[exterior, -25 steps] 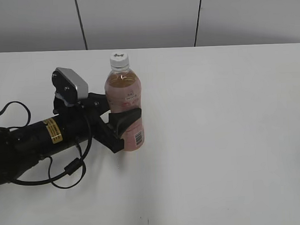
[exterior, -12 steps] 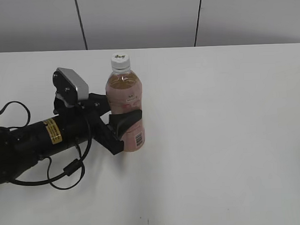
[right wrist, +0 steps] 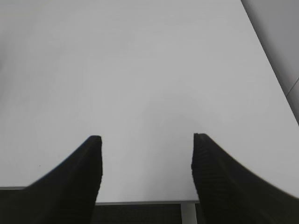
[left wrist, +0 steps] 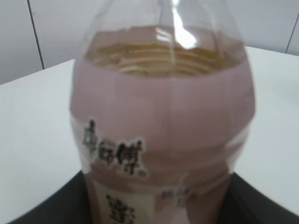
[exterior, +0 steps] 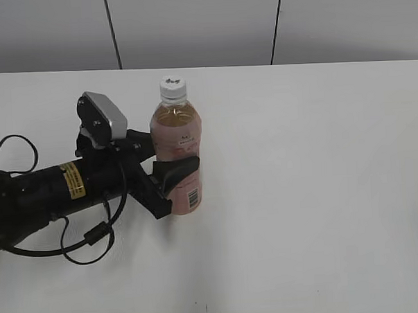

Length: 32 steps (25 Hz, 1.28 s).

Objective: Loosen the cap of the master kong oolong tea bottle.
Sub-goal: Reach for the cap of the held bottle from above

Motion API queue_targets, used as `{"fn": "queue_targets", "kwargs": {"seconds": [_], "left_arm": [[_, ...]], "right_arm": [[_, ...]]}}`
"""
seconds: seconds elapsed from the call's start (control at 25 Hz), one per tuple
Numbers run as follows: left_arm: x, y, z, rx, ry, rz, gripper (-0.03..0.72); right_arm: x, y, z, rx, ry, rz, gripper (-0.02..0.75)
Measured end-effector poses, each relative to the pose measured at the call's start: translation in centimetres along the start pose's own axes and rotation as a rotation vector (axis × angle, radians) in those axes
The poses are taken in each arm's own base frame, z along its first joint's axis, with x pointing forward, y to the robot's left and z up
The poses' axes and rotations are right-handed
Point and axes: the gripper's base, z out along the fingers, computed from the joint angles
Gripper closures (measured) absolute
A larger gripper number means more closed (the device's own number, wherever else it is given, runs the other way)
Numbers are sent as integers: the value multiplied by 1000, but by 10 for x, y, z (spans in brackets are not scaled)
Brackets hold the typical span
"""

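The master kong oolong tea bottle [exterior: 175, 140] stands upright on the white table [exterior: 314, 179], with amber tea and a pale pink label. Its white cap [exterior: 172, 84] sits on top with nothing touching it. My left gripper [exterior: 169, 164] comes in from the left and is shut on the bottle's lower body. In the left wrist view the bottle [left wrist: 163, 126] fills the frame, with dark fingers [left wrist: 44, 207] at both bottom corners. My right gripper [right wrist: 145, 137] shows only in its own view, open over bare table with nothing between its fingers.
A black cable [exterior: 88, 239] loops on the table under the left arm. A grey panelled wall [exterior: 189, 25] runs behind the table's far edge. The table's near edge [right wrist: 140, 201] shows below the right gripper.
The left gripper and the bottle it holds have shifted slightly to the right. The cable by the arm has shifted slightly to the left.
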Motion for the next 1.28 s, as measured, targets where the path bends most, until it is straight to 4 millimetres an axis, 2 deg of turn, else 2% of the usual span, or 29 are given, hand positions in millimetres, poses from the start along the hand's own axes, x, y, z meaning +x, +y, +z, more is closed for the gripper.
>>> {"fn": "queue_targets", "kwargs": {"seconds": [0.28, 0.44, 0.6, 0.96, 1.08, 1.28], "left_arm": [[-7, 0, -3, -7, 54, 35, 299], [-12, 0, -5, -19, 81, 52, 299], [-13, 0, -6, -27, 94, 58, 299], [-13, -1, -6, -8, 98, 71, 299], [-13, -2, -6, 0, 100, 76, 299], [-13, -2, -6, 4, 101, 78, 299]], "right_arm": [[0, 1, 0, -9, 0, 4, 280], [-5, 8, 3, -84, 12, 0, 280], [-27, 20, 23, -228, 135, -71, 280], [-98, 33, 81, -451, 340, -317, 280], [-113, 38, 103, -538, 403, -395, 280], [-136, 49, 113, -675, 308, -582, 280]]}}
